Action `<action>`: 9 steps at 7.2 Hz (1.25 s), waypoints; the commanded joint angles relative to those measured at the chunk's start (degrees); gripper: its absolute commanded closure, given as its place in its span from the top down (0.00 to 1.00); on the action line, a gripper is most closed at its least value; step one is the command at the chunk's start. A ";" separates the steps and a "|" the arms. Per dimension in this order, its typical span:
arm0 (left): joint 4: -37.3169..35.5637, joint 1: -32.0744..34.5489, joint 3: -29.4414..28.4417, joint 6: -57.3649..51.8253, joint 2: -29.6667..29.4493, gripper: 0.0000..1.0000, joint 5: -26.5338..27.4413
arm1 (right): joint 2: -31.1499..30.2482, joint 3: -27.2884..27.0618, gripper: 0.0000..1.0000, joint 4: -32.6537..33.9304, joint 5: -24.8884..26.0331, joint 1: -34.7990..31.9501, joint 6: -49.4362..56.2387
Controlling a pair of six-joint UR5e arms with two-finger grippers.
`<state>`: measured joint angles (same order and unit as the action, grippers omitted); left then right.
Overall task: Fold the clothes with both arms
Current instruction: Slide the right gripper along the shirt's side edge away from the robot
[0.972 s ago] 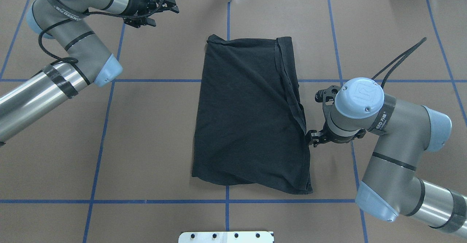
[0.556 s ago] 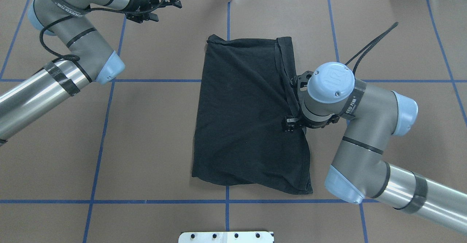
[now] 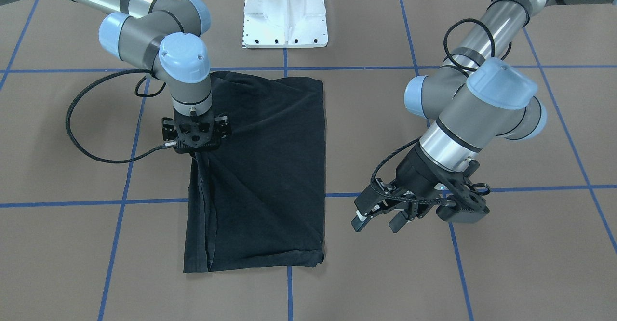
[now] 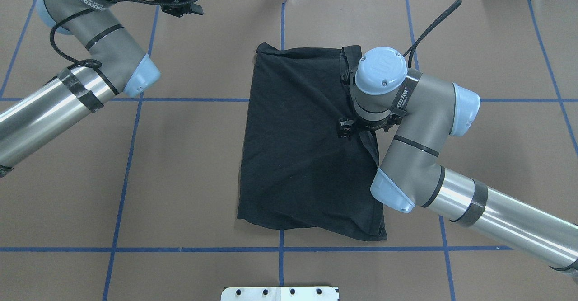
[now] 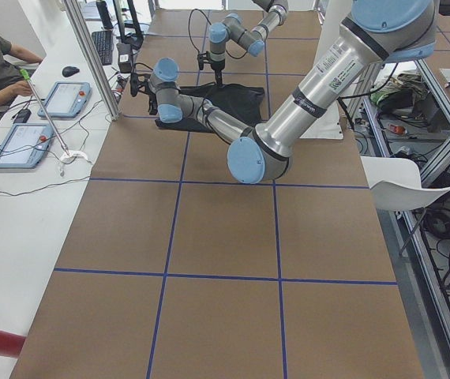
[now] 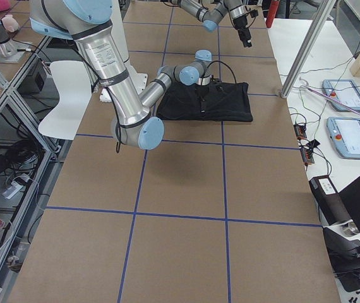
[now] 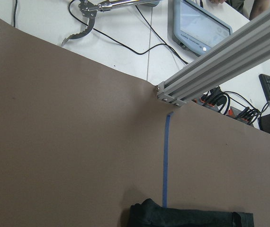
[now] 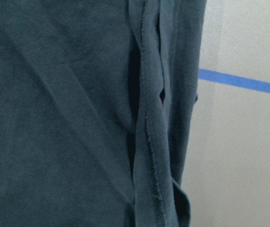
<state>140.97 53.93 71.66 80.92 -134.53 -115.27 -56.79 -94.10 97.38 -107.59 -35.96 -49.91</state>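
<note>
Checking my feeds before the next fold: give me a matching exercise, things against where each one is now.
Things:
1. black short-sleeved T-shirt
2. right arm's black two-finger gripper
3. left arm's black two-finger gripper
4. white metal pedestal base

Places:
A. off the cloth, over bare brown table, fingers apart
B. at the robot's table edge
C. folded into a rectangle, mid-table
D. directly over the shirt's hemmed side edge

Pairs: 1-C, 2-D, 3-A, 4-B

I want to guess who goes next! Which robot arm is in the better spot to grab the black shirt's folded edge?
Probably the right. The right gripper hangs directly over the T-shirt, at its layered edge, pointing down. The left gripper is open but off the cloth, over bare table.
</note>
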 commanded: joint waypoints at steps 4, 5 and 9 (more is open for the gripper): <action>-1.67 0.04 1.73 0.03 -0.29 1.00 -0.04 | 0.37 3.83 1.00 0.00 -0.16 -0.60 4.18; -1.67 0.04 1.73 0.03 -0.47 1.00 -0.04 | 0.19 3.83 1.00 0.09 -0.51 -1.56 5.16; -2.10 0.04 1.73 0.20 -1.34 1.00 -0.04 | -5.16 3.75 1.00 0.44 -1.21 -7.00 14.55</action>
<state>139.13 53.96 73.39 80.99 -135.47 -115.31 -59.87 -90.27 97.90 -108.51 -41.07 -38.39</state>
